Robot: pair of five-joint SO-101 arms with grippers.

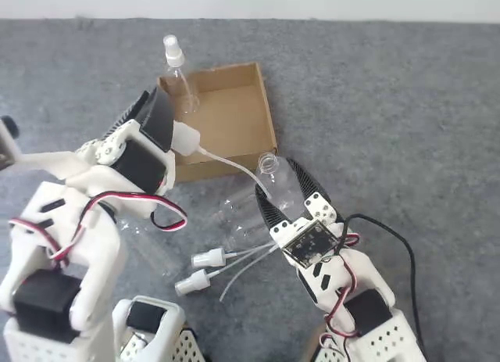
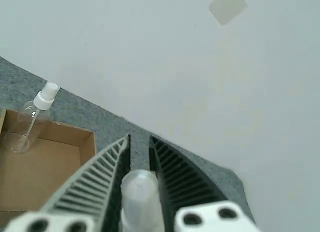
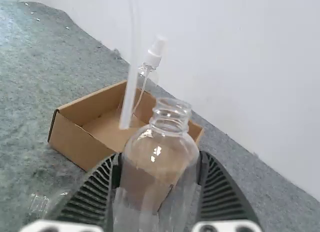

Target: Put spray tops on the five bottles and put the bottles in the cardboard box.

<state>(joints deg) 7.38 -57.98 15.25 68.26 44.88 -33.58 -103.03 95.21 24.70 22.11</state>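
High view: left hand (image 1: 173,135) clamped on a spray top (image 1: 187,140), its tube reaching toward the open bottle (image 1: 268,163). The right hand (image 1: 275,179) grips that bottle just beside the cardboard box (image 1: 234,123). One capped bottle (image 1: 178,73) stands in the box. Two loose spray tops (image 1: 205,260) lie on the bench (image 1: 391,104).
Left wrist view: fingers (image 2: 100,177) pinch the top.
Right wrist view: fingers (image 3: 95,197) hold the bottle's body.

My left arm (image 1: 78,221) and right arm (image 1: 367,307) are white with black motors (image 1: 47,307). Red and black wires (image 1: 168,209) loop along them. Their fingers (image 2: 175,167) are black and ribbed.
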